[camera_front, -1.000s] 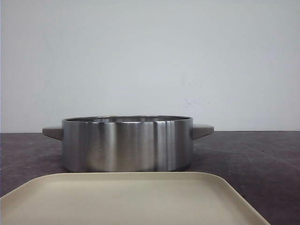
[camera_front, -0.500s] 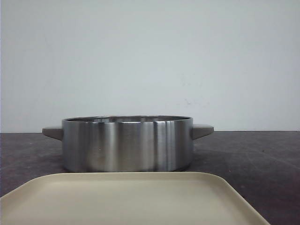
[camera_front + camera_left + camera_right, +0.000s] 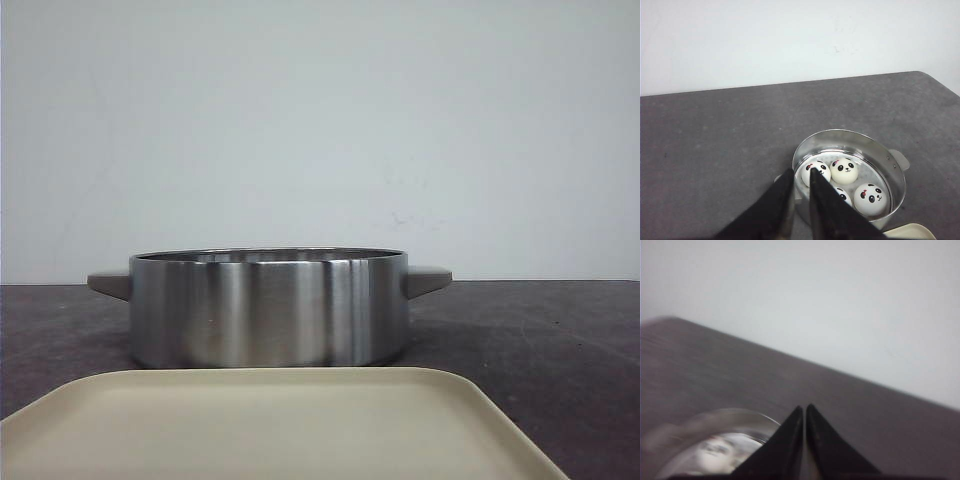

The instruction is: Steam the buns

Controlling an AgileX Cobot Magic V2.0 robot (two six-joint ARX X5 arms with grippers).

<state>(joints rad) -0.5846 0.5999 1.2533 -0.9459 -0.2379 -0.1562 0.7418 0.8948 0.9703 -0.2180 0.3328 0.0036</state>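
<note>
A dark worktop (image 3: pixel 560 340) carries a steel pot (image 3: pixel 268 308) with a cream tray (image 3: pixel 270 425) just in front of it. Inside the pot sit the four panda-faced buns (image 3: pixel 844 171). The left gripper (image 3: pixel 801 176) hangs above the pot's rim, slightly parted and holding nothing. The right gripper (image 3: pixel 804 412), blurred, is pinched closed and empty.
</note>
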